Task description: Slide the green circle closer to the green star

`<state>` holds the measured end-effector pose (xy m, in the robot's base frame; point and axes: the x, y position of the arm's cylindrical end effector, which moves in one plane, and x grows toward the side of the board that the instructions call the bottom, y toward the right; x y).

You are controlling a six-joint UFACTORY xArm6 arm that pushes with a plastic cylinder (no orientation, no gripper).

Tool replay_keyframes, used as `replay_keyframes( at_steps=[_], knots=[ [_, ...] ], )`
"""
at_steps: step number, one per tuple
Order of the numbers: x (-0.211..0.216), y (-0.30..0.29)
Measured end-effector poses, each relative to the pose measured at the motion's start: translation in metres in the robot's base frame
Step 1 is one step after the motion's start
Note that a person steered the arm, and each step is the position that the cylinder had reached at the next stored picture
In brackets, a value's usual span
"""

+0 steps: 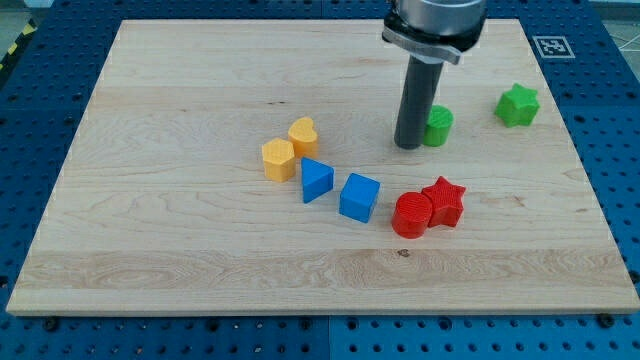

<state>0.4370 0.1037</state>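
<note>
Wooden board [150,260] front edge sits nearest the camera, resting on a blue perforated table [30,150]. Going from the view's left: yellow hexagon block [278,159], with yellow heart block [304,135] touching it just up and to the right. Blue triangle block [316,180] just below the heart, blue cube [359,197] just beside the triangle on its right. Red cylinder [411,215] next, touching the red star [444,201] on its right. Above those, my tip [407,146] is down on the board, pressed against the left side of the green circle [437,126]; the rod partly hides the circle's left edge. Tool is a bare rod, grasping nothing, only in side contact with the circle. Green star [517,105] lies to the right of the green circle, slightly higher in view, clear gap between them. Fiducial marker [552,45] at the board's top right corner
</note>
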Motion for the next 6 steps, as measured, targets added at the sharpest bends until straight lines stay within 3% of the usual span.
replay_keyframes(
  at_steps=[1, 3, 5, 6],
  knots=[
    [-0.001, 0.023],
    [-0.047, 0.028],
    [-0.068, -0.020],
    [-0.073, 0.005]
  ],
)
